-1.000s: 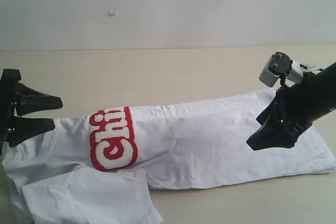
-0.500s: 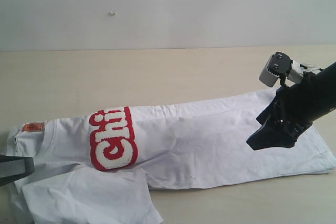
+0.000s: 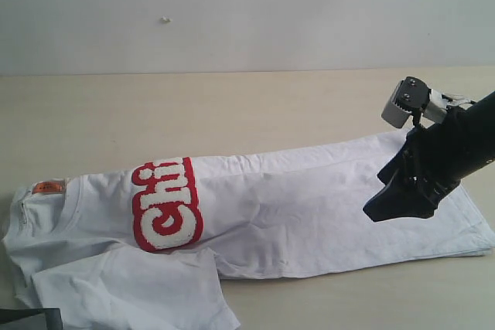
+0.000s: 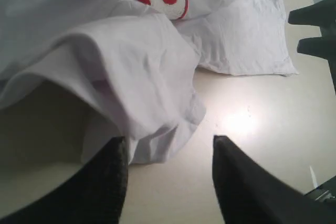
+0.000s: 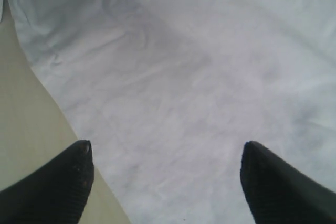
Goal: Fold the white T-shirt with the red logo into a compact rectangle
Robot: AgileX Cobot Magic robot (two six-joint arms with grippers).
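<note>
White cotton lies stretched along the table [image 3: 232,113]. The T-shirt [image 3: 294,222] is already narrowed into a long band, with its orange tag [image 3: 49,187] at the left end and the hem at the right. The red logo [image 3: 166,205] curls over the fold, so only its first letters show. One sleeve [image 3: 131,287] sticks out loose on the near side. The left end effector [image 4: 168,139] sits low by that sleeve's edge, jaws apart and holding nothing. The right end effector [image 5: 165,145] hangs over the hem end, also spread wide and empty.

I'd say the lengthwise folding is the step in hand, with the sleeve left to tuck in. The next move looks to be pinching the sleeve's edge cleanly and carrying it over the body without dragging the band askew.
</note>
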